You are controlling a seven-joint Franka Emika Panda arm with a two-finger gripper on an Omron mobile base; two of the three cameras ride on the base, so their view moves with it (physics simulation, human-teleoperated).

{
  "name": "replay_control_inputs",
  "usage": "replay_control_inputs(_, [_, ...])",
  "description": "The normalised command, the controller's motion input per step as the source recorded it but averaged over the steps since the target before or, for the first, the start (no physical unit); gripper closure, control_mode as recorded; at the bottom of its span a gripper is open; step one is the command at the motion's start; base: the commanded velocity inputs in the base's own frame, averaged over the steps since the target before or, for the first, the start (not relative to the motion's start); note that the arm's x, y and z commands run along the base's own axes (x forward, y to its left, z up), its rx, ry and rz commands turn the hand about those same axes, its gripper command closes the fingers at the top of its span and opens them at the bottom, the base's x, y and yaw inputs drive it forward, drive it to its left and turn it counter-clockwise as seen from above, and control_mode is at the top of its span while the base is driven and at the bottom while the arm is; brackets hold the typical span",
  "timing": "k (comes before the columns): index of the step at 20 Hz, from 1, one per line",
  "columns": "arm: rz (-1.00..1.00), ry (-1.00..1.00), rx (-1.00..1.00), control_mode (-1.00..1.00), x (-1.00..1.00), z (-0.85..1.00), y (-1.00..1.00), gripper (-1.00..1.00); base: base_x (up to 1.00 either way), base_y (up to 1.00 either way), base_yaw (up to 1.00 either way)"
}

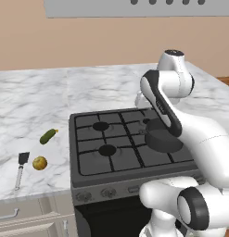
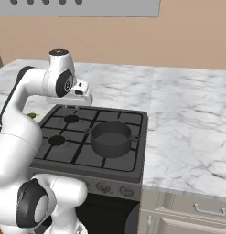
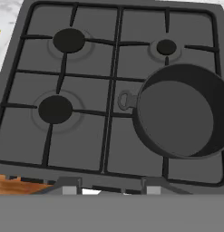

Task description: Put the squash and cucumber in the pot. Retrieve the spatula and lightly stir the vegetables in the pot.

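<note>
The dark pot (image 2: 110, 138) stands empty on the stove's front right burner, partly hidden by my arm in the left base view (image 1: 158, 140). The yellow-tan squash (image 1: 40, 163), the green cucumber (image 1: 48, 136) and the black-bladed spatula (image 1: 21, 169) lie on the marble counter left of the stove. My gripper (image 2: 77, 108) hangs above the middle of the stove, pointing down. In the hand view its fingertips (image 3: 70, 186) stand apart, open, with nothing between them (image 3: 111, 187), and the pot (image 3: 181, 111) lies to the right.
The black gas stove (image 1: 106, 148) has several burners under grates. Marble counter (image 2: 187, 119) runs on both sides of it. A range hood (image 1: 134, 7) hangs above, and drawers (image 2: 196, 215) sit below the counter.
</note>
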Motion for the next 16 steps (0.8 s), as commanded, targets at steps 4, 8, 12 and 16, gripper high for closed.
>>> replay_control_inputs(4, [-0.05, 0.0, 0.0, -1.0, 0.01, -0.06, 0.17, -1.0, 0.0, 0.0, 0.0])
replay_control_inputs(8, [0.02, 0.01, 0.0, -1.0, -0.26, -0.18, 0.74, -1.0, 0.0, 0.0, 0.0])
replay_control_inputs(12, [0.15, 0.0, -0.05, -1.0, -0.21, -0.07, 0.96, -1.0, 0.0, 0.0, 0.0])
replay_control_inputs(16, [0.4, 0.0, 0.0, -1.0, 0.0, -0.19, 1.0, -1.0, 0.0, 0.0, 0.0])
